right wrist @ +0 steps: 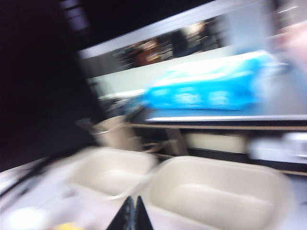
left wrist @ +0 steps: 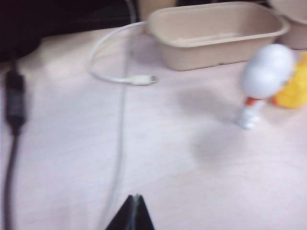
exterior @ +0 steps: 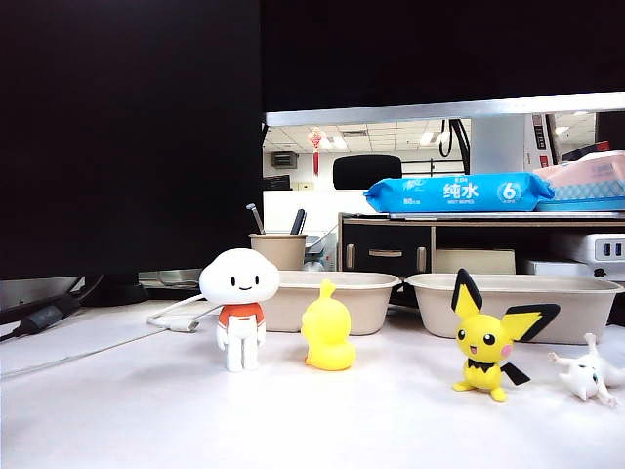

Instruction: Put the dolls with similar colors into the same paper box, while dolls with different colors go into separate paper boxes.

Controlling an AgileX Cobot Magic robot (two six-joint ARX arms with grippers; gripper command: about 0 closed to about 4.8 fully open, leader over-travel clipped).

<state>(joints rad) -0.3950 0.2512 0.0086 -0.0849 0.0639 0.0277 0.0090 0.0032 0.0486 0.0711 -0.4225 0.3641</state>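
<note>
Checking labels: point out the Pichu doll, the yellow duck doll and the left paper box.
Pichu doll (exterior: 482, 342): exterior view, on its face.
Yellow duck doll (exterior: 327, 332): exterior view, on its body.
Left paper box (left wrist: 216, 33): left wrist view, on its near wall.

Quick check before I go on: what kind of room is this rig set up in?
Most likely an office desk. A dark monitor fills the left, a pen cup stands behind the paper boxes, and an office chair sits under ceiling panels beyond. A pack of wet wipes lies on the desk shelf.
</note>
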